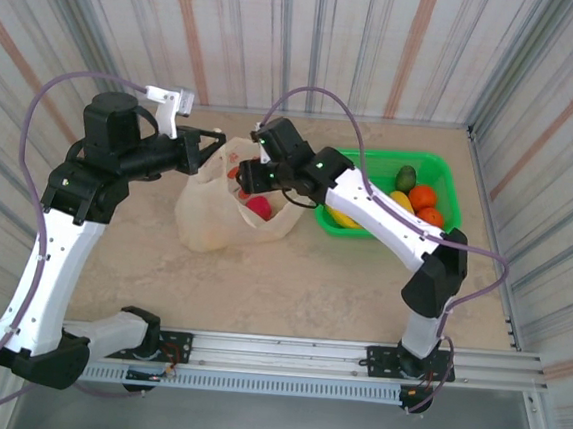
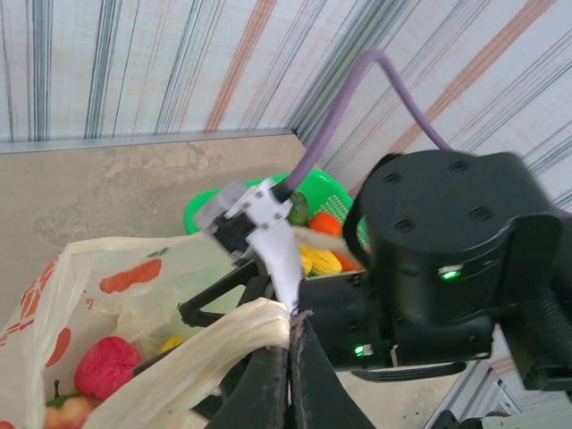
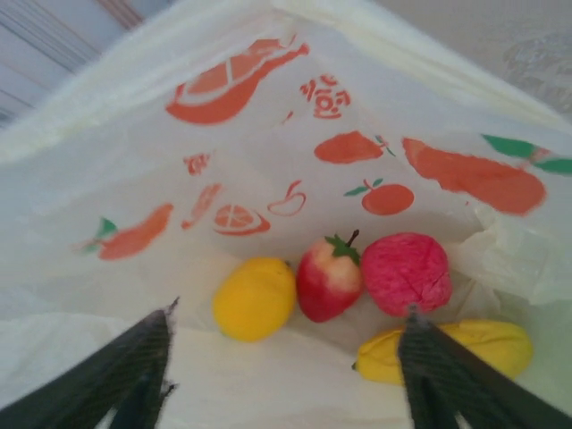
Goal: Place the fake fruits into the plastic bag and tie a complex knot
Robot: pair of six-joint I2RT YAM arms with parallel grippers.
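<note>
The pale-yellow plastic bag (image 1: 211, 218) with orange fruit prints stands at mid-table, its mouth held up. My left gripper (image 1: 212, 148) (image 2: 290, 326) is shut on one bunched loop handle (image 2: 206, 353) at the bag's left top. Over the bag's mouth hangs my right gripper (image 1: 255, 177) (image 3: 290, 313), open, with nothing between its fingers. Below it in the bag lie a yellow fruit (image 3: 255, 298), a red apple (image 3: 329, 277), a pink-red fruit (image 3: 407, 273) and a yellow banana (image 3: 465, 349). No knot is tied.
A green basket (image 1: 441, 168) stands right of the bag with an avocado (image 1: 406, 177), oranges (image 1: 423, 196) and yellow fruits (image 1: 344, 218) in it. The right arm (image 2: 438, 259) reaches over the basket's left end. Striped walls close in the back and both sides.
</note>
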